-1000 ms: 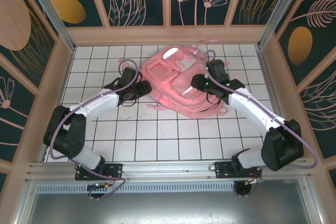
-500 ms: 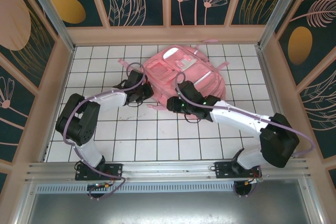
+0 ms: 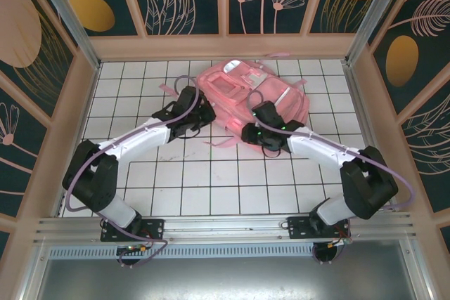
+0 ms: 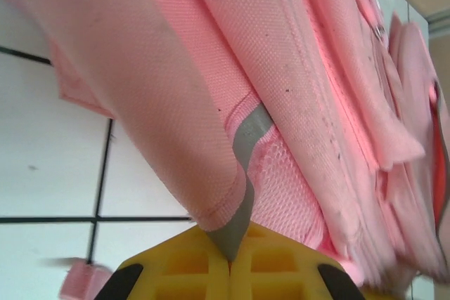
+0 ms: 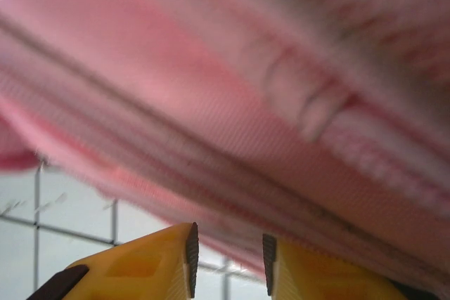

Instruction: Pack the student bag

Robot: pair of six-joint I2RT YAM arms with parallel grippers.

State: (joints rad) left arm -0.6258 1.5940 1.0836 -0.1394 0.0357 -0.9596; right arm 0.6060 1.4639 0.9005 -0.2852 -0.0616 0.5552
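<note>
Currently left gripper (image 4: 230, 263) clamps the student bag (image 3: 242, 89) by its grey-trimmed hem (image 4: 243, 173) (probably to hold it steady); right gripper (image 5: 226, 254) sits against the fabric, jaws parted, empty.

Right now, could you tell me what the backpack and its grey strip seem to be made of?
The backpack looks like pink woven cloth, matte, with a fine weave, probably synthetic. The grey strip looks like smooth, faintly shiny tape, perhaps reflective, sewn into a seam.

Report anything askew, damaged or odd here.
The student bag lies slumped and skewed on the tiled table, straps trailing loose. The left tool is shut on its grey trim. Nothing looks spilled or torn.
</note>
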